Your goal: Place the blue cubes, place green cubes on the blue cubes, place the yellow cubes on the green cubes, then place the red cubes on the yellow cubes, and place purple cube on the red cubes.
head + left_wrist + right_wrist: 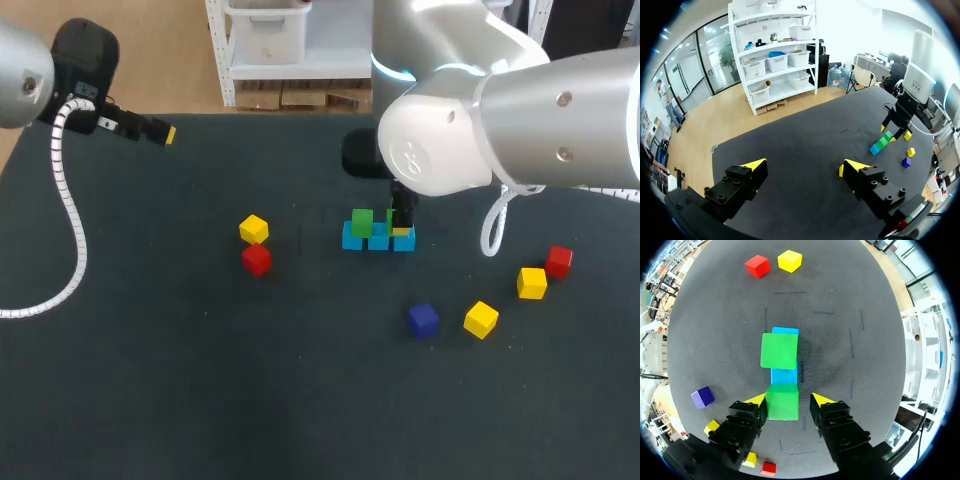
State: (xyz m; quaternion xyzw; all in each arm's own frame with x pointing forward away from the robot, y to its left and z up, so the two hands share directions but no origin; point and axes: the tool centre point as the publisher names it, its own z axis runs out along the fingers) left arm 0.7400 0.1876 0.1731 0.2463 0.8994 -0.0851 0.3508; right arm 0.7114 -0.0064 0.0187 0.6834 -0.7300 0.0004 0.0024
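Here, the right gripper (pixel 787 400) stood low over the row of three blue cubes (pixel 378 241) near the middle of the table (pixel 150 380), its jaws parted around a green cube (pixel 782 402). That cube lay on top of the blue cube at the row's three o'clock end. One finger (pixel 754 402) was against or just beside its side, while a clear gap showed between its other side and the second finger, so it was not clamped. Another green cube (pixel 362 222) rested on the blue cube at the row's nine o'clock end, with the middle one's top showing. At about nine o'clock from the row, well apart, a yellow cube (pixel 254 229) lay just beside a red cube (pixel 257 259). Toward five o'clock lay a purple cube (pixel 423 320) and a second yellow cube (pixel 481 319). Farther out at four o'clock, a third yellow cube (pixel 532 283) sat near a second red one (pixel 559 261). The left gripper (pixel 802 167) hung over the table's ten o'clock corner, jaws wide apart with nothing between them.
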